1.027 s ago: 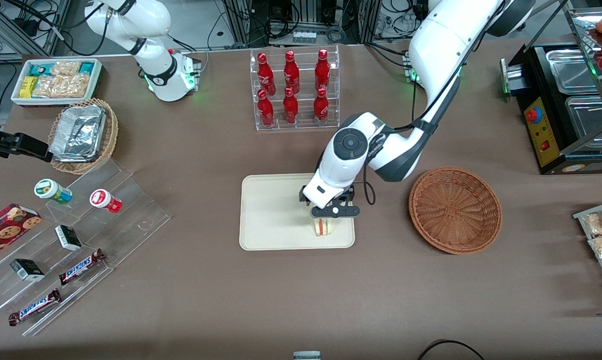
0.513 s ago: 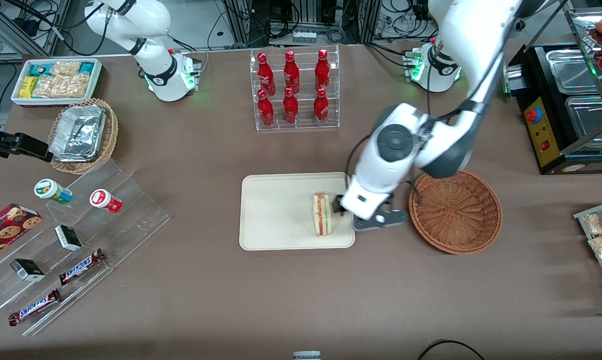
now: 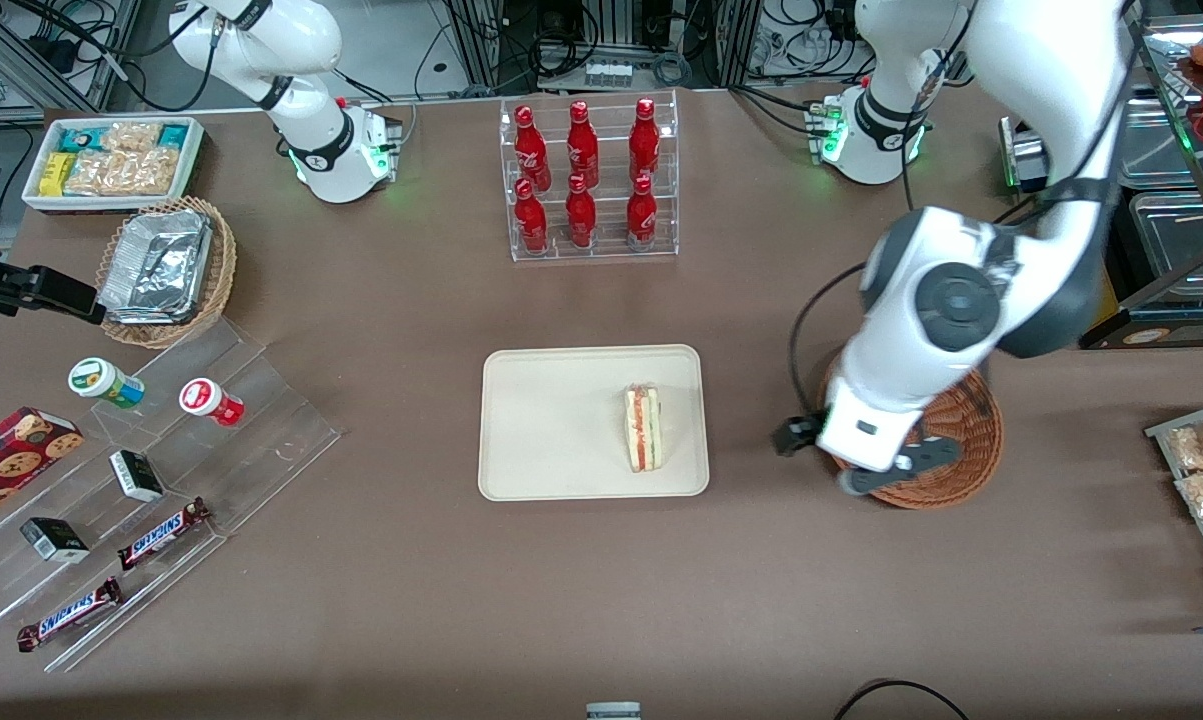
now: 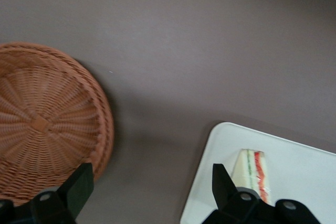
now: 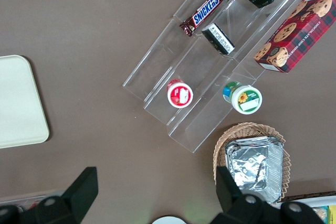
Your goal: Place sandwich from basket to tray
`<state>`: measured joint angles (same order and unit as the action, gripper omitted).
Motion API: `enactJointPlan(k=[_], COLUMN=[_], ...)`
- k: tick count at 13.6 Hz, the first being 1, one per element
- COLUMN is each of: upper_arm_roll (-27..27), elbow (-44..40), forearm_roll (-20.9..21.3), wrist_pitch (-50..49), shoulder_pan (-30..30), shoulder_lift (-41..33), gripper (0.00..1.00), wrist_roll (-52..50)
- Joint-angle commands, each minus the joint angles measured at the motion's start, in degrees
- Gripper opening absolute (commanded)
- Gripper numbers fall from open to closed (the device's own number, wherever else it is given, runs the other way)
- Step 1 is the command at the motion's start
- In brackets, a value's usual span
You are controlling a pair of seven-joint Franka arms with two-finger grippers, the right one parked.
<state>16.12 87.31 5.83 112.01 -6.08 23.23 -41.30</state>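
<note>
The sandwich [image 3: 643, 442] lies on the cream tray [image 3: 551, 420], near the tray's edge on the working arm's side. It also shows in the left wrist view [image 4: 252, 174], lying on the tray [image 4: 304, 182]. The reddish-brown wicker basket [image 3: 973, 448] stands beside the tray and is partly covered by my arm; in the left wrist view it [image 4: 42, 124] holds nothing. My left gripper [image 3: 841, 462] is open and empty. It hangs above the bare table between tray and basket [image 4: 151, 174], by the basket's rim.
A clear rack of red bottles [image 3: 586, 180] stands farther from the front camera than the tray. Toward the parked arm's end are a tan basket of foil packs [image 3: 166, 270], a white snack bin [image 3: 111, 160] and acrylic steps with snacks [image 3: 141, 470]. A black appliance [image 3: 1111, 220] stands at the working arm's end.
My left gripper rose away from the sandwich, which still lies on the tray. The gripper moved away from the tray toward the basket.
</note>
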Motion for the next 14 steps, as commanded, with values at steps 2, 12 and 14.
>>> enactJointPlan(k=[2,12,14], upper_arm_roll=[0.5,-2.3,-4.9], elbow=[-0.7,-3.1,-4.3], forearm_roll=[-0.6,-1.3,-1.4], wrist_pitch=[-4.9,-25.6,-30.4], shoulder_pan=[4.8,10.8,9.7], shoulder_lift=[-3.3,-14.5,-16.5], gripper=[1.00,1.00,1.00], wrist_roll=[3.7,26.6,31.3])
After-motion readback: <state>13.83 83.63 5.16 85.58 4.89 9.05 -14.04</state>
